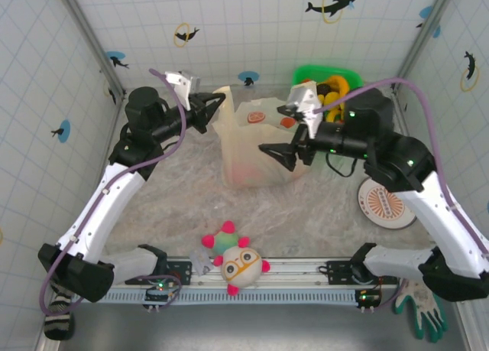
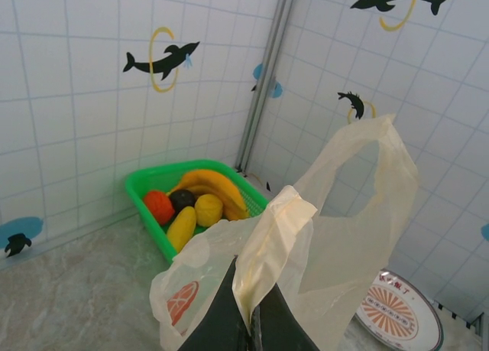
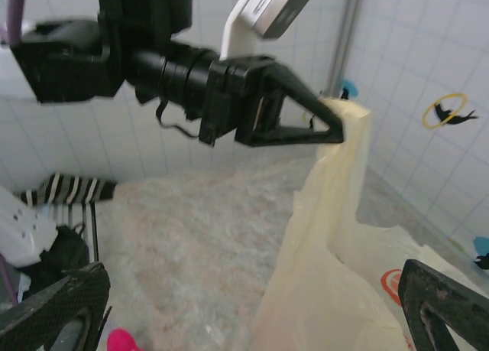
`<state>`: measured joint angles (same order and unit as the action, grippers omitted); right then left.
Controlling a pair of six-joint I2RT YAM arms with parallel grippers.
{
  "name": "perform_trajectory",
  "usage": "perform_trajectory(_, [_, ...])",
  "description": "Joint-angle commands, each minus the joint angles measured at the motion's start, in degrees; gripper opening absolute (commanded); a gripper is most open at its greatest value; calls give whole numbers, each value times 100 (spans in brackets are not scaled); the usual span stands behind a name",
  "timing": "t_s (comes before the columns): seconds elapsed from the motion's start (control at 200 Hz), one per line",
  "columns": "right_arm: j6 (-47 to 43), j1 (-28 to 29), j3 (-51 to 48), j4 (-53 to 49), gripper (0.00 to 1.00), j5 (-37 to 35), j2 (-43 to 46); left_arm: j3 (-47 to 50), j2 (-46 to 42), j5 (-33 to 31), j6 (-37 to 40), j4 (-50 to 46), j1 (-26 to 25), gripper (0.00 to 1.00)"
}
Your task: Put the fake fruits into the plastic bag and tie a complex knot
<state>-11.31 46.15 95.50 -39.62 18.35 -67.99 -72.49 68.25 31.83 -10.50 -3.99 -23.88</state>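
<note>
Left gripper (image 2: 252,324) right up at the lens, clamped tight on one handle strip (image 2: 267,236) of the plastic bag (image 2: 344,244), and I'm holding it up so the mouth gapes. The bag stands mid-table, toward the far edge. My right gripper (image 1: 276,157) hangs at its right side, jaws spread wide, holding nothing. A reddish blur through the bag wall suggests at least one fruit is in, though I can't be sure. Plenty left: bananas (image 2: 218,186) and several other fake fruits (image 2: 159,206) sit in the green basket (image 2: 137,186) at the far right corner. No knot yet, and my right gripper goes to the held handle next.
</note>
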Motion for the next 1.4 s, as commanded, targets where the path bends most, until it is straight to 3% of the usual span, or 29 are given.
perform_trajectory(0.0, [-728,171,417,-326,100,-287,-178,-201,-44,330,109,162,50,0])
perform_trajectory(0.205, [-1444,150,255,-38,100,198,-506,-187,-13,646,248,302,51,0])
perform_trajectory(0.38, [-1280,-470,40,664,100,1175,-742,-240,123,998,434,357,57,0])
perform_trajectory(0.681, [-1239,-555,236,902,100,1315,-1448,-452,326,1599,710,346,48,0])
perform_trajectory(0.986, [-823,-625,284,1348,87,1591,-1987,-352,240,2014,968,314,54,0])
perform_trajectory(1.181, [-539,-599,152,1665,70,1644,-2096,-323,245,1997,979,311,51,0])
perform_trajectory(1.396, [-284,-594,12,1791,23,1303,-2037,-319,287,1888,874,375,51,0])
